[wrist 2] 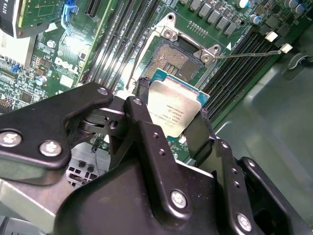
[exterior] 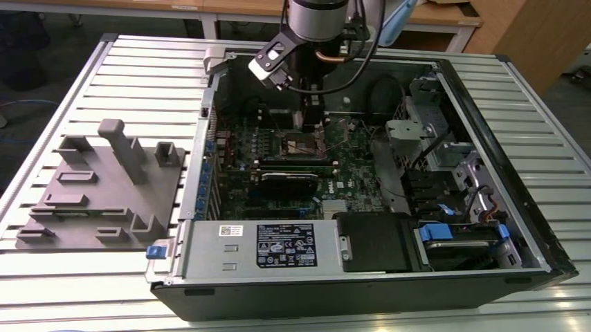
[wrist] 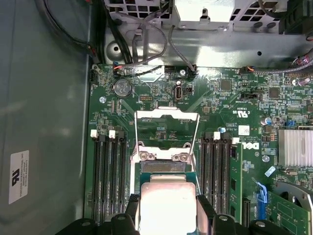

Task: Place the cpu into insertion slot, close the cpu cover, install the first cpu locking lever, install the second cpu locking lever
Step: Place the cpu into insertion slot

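**Over the slot (wrist 2: pixel 172 58): cpu (wrist 2: pixel 175 108) gripped, not yet seated**

Just above the slot, clamped by two opposite edges between the black fingers (wrist 2: pixel 198 129) of the gripper (wrist 2: pixel 171 108), silvery top turned up toward the wrist. Hanging clear of the slot, not touching it, with the tan pin field bare below and slightly ahead in both wrist views. Beyond the slot, what looks like the cover (wrist: pixel 167 115), swung up and open. Beside the slot, a thin lever (wrist 2: pixel 249 52), released and lying out across the memory slots (wrist 2: pixel 122 44).

Seemingly midway through seating the chip. Probably best done as follows:
- Keep the chip flat and square to the slot's frame.
- Centre it over the pin field before going lower.
- Come straight down without sliding sideways.
- Loosen the grip only once the chip rests level inside the frame.

Likely hazard: bent pins from a tilted or offset landing.

Directly above the slot in the exterior view, reaching down into the open case (exterior: pixel 369 277). Arm (exterior: pixel 314 28) close to vertical, wrist pointing straight at the green board (wrist: pixel 220 98), fingers aimed down at the slot.
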{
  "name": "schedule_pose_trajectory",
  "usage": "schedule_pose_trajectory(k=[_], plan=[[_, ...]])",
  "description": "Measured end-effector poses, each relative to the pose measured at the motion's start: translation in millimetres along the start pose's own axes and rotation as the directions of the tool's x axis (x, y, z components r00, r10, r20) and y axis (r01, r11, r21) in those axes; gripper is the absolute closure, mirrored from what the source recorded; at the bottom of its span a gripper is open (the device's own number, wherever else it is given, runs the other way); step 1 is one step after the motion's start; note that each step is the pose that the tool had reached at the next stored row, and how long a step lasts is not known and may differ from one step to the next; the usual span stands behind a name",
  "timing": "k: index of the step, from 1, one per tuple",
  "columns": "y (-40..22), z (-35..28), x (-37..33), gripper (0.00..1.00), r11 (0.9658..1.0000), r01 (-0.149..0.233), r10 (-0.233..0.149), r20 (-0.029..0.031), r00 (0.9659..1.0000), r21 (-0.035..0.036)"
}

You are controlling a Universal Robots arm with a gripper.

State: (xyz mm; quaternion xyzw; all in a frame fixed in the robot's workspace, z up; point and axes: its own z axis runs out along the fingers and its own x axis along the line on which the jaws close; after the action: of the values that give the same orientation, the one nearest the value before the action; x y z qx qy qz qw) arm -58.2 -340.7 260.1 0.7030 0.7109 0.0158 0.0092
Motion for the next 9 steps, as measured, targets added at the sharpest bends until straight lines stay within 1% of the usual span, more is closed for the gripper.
schedule_pose_trajectory(k=[9], plan=[[-0.6,1.5,0.1,0.46,1.0000,0.000,0.000,-0.0001,1.0000,0.0000]])
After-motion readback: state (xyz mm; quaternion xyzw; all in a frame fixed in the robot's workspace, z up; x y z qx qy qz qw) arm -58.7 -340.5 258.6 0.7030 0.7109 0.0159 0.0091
